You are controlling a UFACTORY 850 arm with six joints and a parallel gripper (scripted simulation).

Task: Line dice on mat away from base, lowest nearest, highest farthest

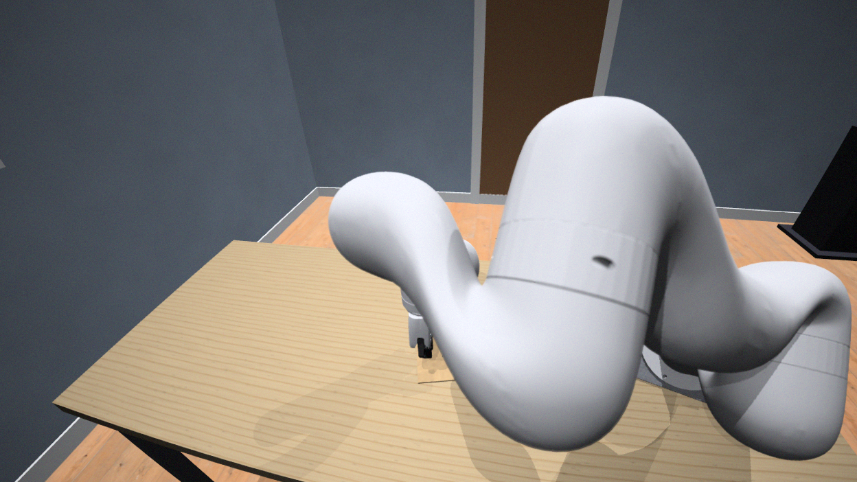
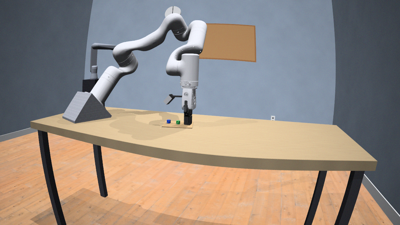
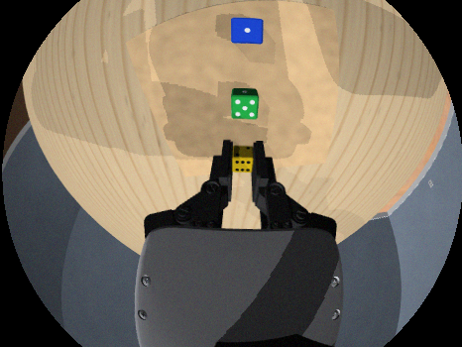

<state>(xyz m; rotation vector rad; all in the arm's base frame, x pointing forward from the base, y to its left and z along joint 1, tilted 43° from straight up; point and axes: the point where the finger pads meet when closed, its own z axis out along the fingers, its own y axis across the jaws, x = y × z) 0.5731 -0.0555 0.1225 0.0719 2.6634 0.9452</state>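
Closed on the yellow die, with the end effector pointing down at the far end of the mat. Gripped from two opposite sides, between the black fingers, with six pips showing on the upper face. Cannot tell whether touching the mat beneath or just above it.

Next in toward the robot's base, near the fingers but apart from them: the green die, flat on the mat with five up. Farther from the end effector and nearest to the base: the blue die, also flat on the mat, showing one. Lined up nearly straight in the wrist view, blue, green, yellow, with gaps between. Beneath it all, the mat flat on the worktop.
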